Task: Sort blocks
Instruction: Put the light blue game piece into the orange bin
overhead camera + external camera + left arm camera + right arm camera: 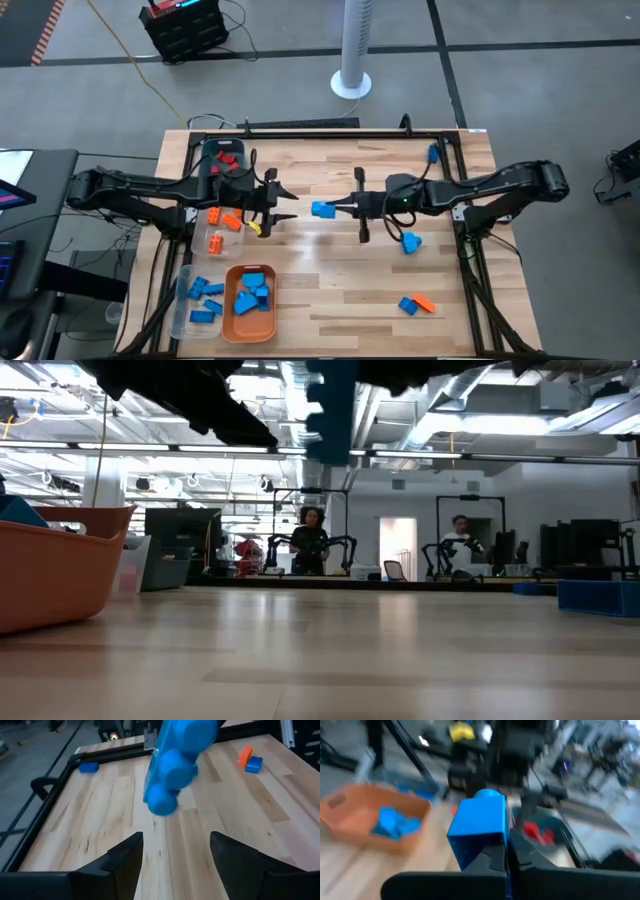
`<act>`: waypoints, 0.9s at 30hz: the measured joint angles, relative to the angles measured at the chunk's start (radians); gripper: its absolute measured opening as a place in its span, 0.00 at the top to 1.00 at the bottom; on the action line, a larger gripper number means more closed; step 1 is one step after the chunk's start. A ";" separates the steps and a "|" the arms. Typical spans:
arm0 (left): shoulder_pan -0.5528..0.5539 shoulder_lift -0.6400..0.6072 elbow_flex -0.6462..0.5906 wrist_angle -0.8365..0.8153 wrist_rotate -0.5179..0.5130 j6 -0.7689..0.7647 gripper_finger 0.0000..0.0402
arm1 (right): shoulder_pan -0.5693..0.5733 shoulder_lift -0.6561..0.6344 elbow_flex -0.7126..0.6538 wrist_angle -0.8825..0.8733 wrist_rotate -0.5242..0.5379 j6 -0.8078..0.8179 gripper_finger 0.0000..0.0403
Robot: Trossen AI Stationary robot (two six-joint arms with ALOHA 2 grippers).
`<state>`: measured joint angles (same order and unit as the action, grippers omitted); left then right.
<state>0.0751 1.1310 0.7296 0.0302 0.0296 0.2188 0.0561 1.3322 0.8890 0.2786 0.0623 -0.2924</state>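
Note:
My right gripper (336, 207) is shut on a light blue block (322, 209) above the middle of the table; the block fills the middle of the right wrist view (479, 822) and hangs high in the low view (332, 410). My left gripper (290, 203) is open and empty, level, its fingertips facing the block from the table's left (175, 855). The held block shows close ahead in the left wrist view (175, 760). Loose blocks lie on the table: a blue one (410, 242), a blue and orange pair (416, 304), and a blue one at the far right (433, 153). My right gripper holds the blue block by one side (503, 832), pinched between its two fingers, which stand nearly closed. The fingers (520, 857) come level from the table's right. The block is lifted clear of the table, sticking out past the fingertips toward my left gripper.
An orange tray (236, 325) with blue blocks and a clear bin (180, 300) with blue blocks stand at the near left. A bin with red blocks (225, 160) and orange blocks (216, 228) lie under the left arm. Bare wood lies at the table's middle and near side.

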 joint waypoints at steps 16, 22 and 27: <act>-0.068 0.001 0.000 0.105 -0.096 0.097 0.39 | -0.023 0.176 0.118 0.143 -0.102 -0.020 1.00; -0.076 0.001 0.000 0.122 -0.098 0.106 0.40 | -0.021 0.246 0.207 0.141 -0.121 -0.048 1.00; -0.079 0.001 0.000 0.109 -0.109 0.105 0.54 | -0.017 0.262 0.226 0.139 -0.121 -0.050 0.95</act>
<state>-0.0039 1.1316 0.7296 0.1392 -0.0793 0.3243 0.0387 1.5944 1.1149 0.4171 -0.0589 -0.3420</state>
